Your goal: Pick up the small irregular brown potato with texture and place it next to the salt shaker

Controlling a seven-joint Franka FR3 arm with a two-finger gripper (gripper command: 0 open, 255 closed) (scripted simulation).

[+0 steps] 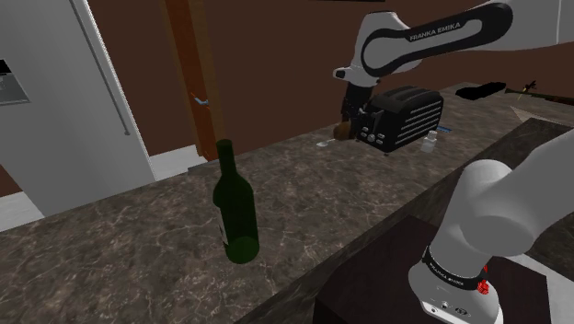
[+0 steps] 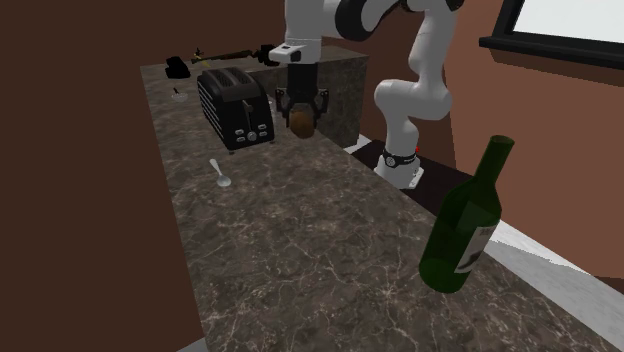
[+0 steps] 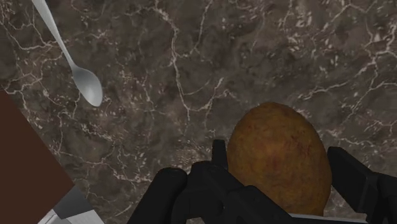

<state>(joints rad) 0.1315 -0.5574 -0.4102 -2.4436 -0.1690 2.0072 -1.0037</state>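
A brown, rough-skinned potato [image 3: 280,159] sits clasped between my black fingers, which are shut on it. My gripper [image 2: 301,112] hangs above the dark marbled counter [image 2: 300,230], just in front of the black toaster [image 2: 236,107], with the potato [image 2: 301,121] lifted off the surface. In the shoulder view the gripper [image 1: 345,124] and potato [image 1: 341,132] hang at the toaster's [image 1: 405,115] left side. A small pale object [image 1: 429,142], possibly the salt shaker, stands by the toaster's other side; it is the same small thing [image 2: 180,95] seen beyond the toaster.
A metal spoon [image 3: 76,70] lies on the counter near the wall, also visible as the spoon [image 2: 220,175]. A dark green wine bottle [image 1: 235,207] stands mid-counter. A black item [image 2: 178,67] rests at the counter's far end. A brown wall [image 2: 80,180] borders the counter.
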